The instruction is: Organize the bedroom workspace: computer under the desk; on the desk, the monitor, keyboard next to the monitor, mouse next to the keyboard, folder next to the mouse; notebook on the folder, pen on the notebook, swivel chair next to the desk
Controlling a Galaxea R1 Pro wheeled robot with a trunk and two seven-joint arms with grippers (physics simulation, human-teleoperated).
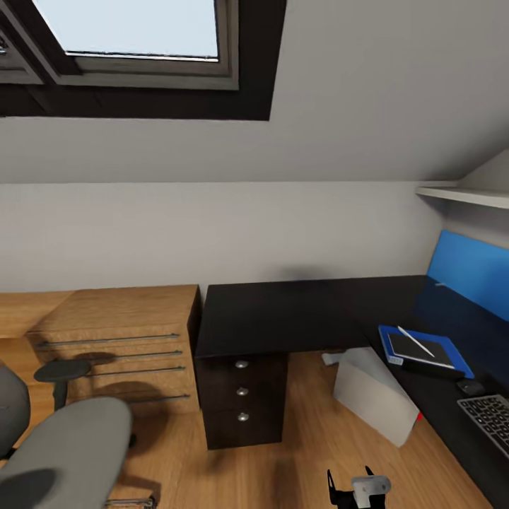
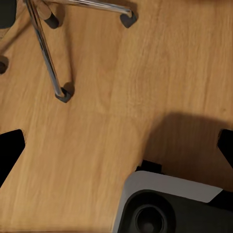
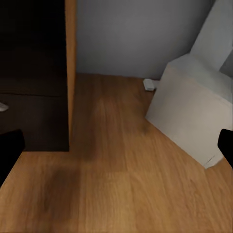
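Item, black L-shaped desk (image 1: 283,314): I am viewing it at twelve to three o'clock. Blue flat folder (image 1: 459,360) is lying on it at three o'clock, dark notebook (image 1: 417,348) on top, white pen (image 1: 416,341) on that; black mouse (image 1: 469,387) and grey keyboard (image 1: 489,417) are sitting nearer me. White box-shaped computer (image 1: 375,396) is leaning tilted underneath.

Item, grey swivel chair (image 1: 63,452): standing at eight o'clock, well apart from the desk.

Item, left gripper (image 2: 116,145) and right gripper (image 3: 116,148): both are holding nothing, fingers spread.

Risk, I judge: the chair's castors could roll astray when pushed.

Room: wooden floor (image 1: 297,452), sloped wall, skylight (image 1: 134,35).
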